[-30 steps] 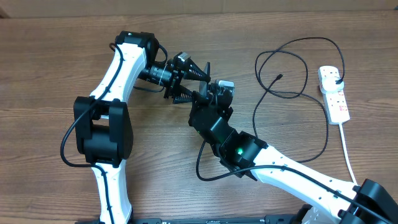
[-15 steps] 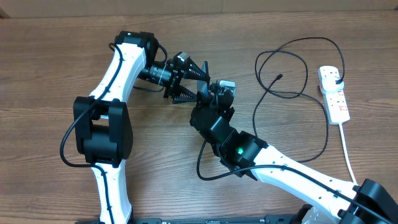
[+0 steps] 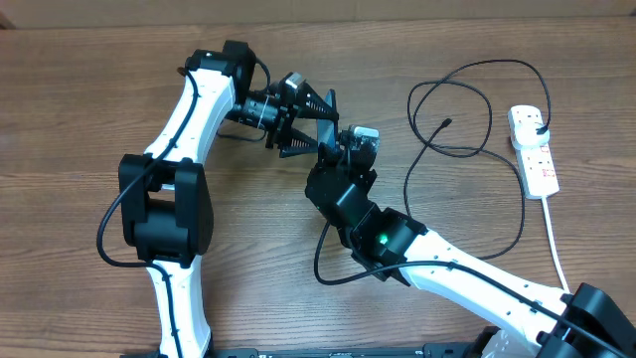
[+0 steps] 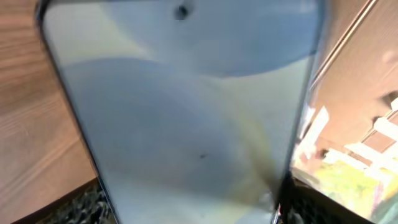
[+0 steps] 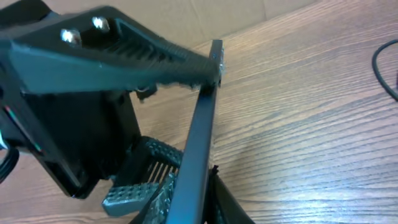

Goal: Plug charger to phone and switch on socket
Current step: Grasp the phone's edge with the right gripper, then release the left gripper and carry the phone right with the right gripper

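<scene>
- The left gripper [image 3: 320, 123], upper centre of the overhead view, has its jaws spread wide on either side of the phone's [image 4: 186, 118] end, not pinching it. I judge it should back straight out along its own axis without brushing the glass.
- Just right of it, the phone stands on edge, clamped between the pads of the right gripper [image 5: 189, 198]. That grip should hold firm and level.
- Further right, the charger [image 3: 446, 124] lies in loops with its connector tip free. It would be best to lay the phone flat with its port towards that tip.
- At the far right lies the socket [image 3: 535, 149], well apart; its switch is for later.
</scene>
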Controlling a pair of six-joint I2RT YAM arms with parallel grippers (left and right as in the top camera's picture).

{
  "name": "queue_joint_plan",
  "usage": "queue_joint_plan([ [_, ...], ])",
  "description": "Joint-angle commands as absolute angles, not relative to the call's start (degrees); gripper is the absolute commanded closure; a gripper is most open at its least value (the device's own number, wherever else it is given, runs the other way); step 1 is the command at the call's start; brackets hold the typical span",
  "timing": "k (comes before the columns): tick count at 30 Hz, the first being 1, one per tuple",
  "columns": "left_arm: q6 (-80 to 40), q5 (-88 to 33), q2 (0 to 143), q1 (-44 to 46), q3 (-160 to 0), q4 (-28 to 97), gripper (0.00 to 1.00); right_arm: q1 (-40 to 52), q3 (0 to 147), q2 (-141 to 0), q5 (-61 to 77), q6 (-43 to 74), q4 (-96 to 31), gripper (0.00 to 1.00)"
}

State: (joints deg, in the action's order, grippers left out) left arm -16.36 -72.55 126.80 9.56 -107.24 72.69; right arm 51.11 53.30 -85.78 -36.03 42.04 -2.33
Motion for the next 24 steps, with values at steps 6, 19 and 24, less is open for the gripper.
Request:
queue_joint_plan([
  [6,-18.5,-74.4,126.9,3.4,-109.4,68.5,0.0,51.7,54.5,-84.6,-38.9,42.4,-1.7,0.89],
  [19,-9.8,-73.9,123.2,-11.1,-119.2,79.5,0.0,49.6,54.5,-75.2,-38.9,42.0,-5.1,0.96],
  [24,-5.0,-72.5,119.1,-16.3,-120.1,84.1,0.0,48.7,54.5,-74.5,-39.4,42.0,-8.7,0.96],
])
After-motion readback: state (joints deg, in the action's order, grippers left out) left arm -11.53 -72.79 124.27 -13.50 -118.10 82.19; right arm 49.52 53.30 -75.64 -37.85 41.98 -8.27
